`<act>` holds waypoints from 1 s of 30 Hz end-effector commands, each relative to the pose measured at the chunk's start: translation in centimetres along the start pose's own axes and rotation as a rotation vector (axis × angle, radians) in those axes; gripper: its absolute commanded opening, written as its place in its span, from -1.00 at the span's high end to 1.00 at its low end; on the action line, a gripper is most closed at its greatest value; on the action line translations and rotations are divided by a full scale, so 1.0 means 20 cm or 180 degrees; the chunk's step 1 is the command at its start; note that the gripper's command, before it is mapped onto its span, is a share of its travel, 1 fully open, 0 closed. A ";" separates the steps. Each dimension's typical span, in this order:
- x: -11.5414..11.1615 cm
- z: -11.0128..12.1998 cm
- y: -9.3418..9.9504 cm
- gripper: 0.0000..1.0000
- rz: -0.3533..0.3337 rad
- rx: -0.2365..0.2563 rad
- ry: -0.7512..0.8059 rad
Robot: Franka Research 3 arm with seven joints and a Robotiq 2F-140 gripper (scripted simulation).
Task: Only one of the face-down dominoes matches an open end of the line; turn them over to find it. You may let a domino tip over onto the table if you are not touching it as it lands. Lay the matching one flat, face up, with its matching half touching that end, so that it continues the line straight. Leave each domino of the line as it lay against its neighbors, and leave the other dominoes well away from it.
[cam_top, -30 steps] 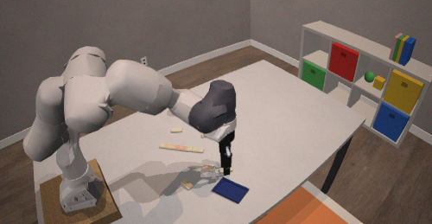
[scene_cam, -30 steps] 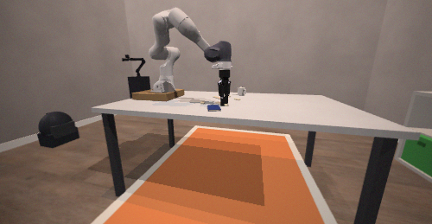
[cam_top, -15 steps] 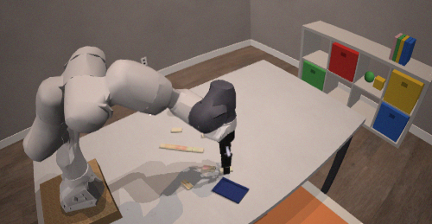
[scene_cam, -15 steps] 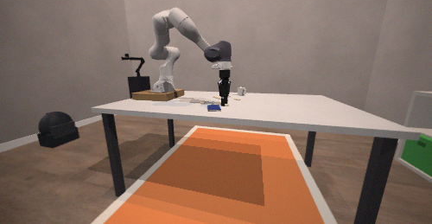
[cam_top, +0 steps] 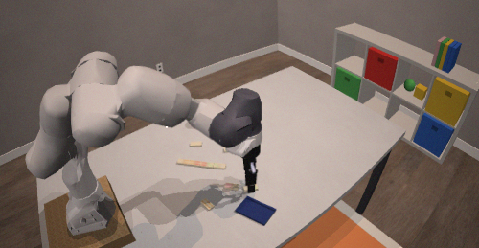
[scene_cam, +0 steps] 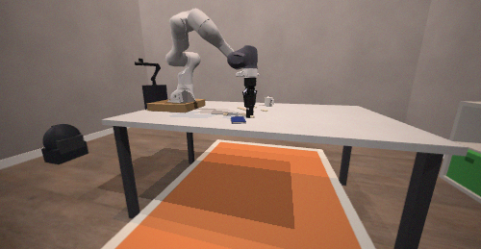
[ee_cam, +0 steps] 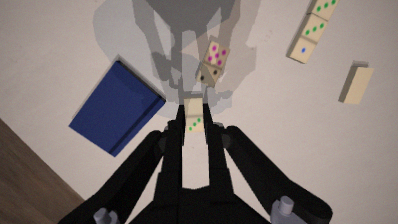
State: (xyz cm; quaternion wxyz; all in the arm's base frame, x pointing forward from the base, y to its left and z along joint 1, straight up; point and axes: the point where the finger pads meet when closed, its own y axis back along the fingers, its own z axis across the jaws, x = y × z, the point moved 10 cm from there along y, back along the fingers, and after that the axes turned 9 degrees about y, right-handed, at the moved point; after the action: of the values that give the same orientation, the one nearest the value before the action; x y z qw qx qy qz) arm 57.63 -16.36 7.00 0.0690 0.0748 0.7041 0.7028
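My gripper (cam_top: 252, 190) (scene_cam: 249, 116) (ee_cam: 194, 112) points down at the table, its fingers on the two long sides of a face-up domino (ee_cam: 194, 110), with one blank half and one half of three green dots. A second face-up domino (cam_top: 230, 186) (ee_cam: 213, 64), magenta five and black two, lies just beyond it. The line (cam_top: 201, 164) lies farther back; its near end in the wrist view shows one blue dot (ee_cam: 303, 50), beside green threes. A face-down domino (ee_cam: 356, 85) lies off that end. Two more dominoes (cam_top: 195, 144) (cam_top: 207, 204) lie apart; their faces are not readable.
A dark blue notebook (cam_top: 256, 211) (scene_cam: 238, 120) (ee_cam: 117, 107) lies close to the gripper, toward the table's front edge. A white mug (scene_cam: 268, 101) stands at the back of the table. The robot's base is on a wooden board (cam_top: 122, 227).
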 end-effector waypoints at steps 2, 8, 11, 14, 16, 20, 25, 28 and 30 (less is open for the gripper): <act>0.00 0.00 0.00 0.56 -0.0005 0.0003 -0.0010; 0.00 0.00 0.04 0.56 -0.0005 0.0003 -0.0010; 0.00 0.00 0.07 0.56 -0.0005 0.0003 -0.0010; 0.00 0.00 0.21 0.56 -0.0005 0.0003 -0.0010; 0.00 0.00 0.33 0.56 -0.0005 0.0003 -0.0010; 0.00 0.00 0.50 0.56 -0.0005 0.0003 -0.0010; 0.00 0.00 0.55 0.56 -0.0005 0.0003 -0.0005; 0.00 0.00 0.55 0.56 -0.0005 0.0003 0.0027; 0.03 0.04 0.55 0.56 -0.0004 0.0004 0.0247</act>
State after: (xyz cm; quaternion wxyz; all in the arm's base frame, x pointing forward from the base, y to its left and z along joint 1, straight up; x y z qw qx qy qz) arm 57.89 -16.20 17.98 0.0778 0.0725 0.7052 0.7010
